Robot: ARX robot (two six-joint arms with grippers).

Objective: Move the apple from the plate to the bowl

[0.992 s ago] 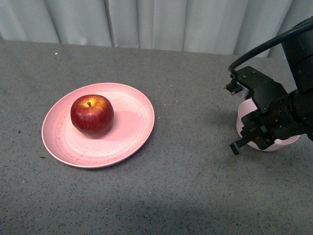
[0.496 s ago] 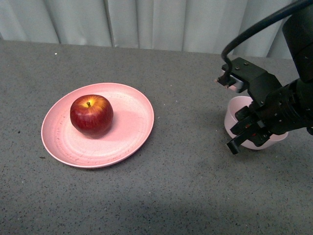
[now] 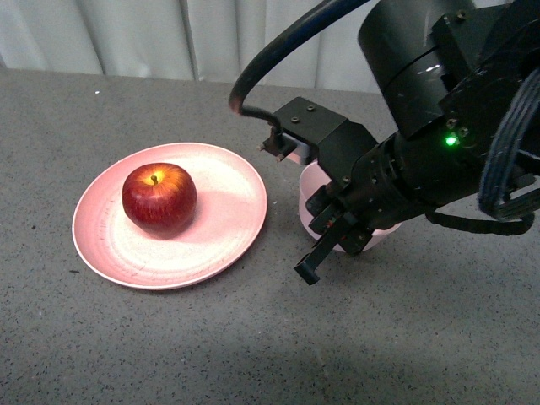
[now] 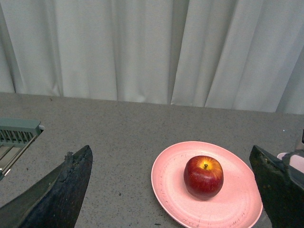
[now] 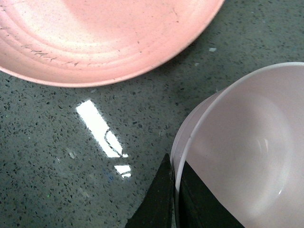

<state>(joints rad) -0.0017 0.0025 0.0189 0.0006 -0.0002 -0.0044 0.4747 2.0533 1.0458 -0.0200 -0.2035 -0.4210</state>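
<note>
The left claw (image 4: 168,151) gapes wide, holding nothing. The apple (image 3: 159,197) sits on the left half of the plate (image 3: 224,215). Just right of the plate, not touching it, is the bowl (image 3: 309,202); the right claw (image 5: 175,167) pinches its rim.

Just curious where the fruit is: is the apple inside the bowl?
No, the apple sits on the plate, and the bowl is empty.
</note>
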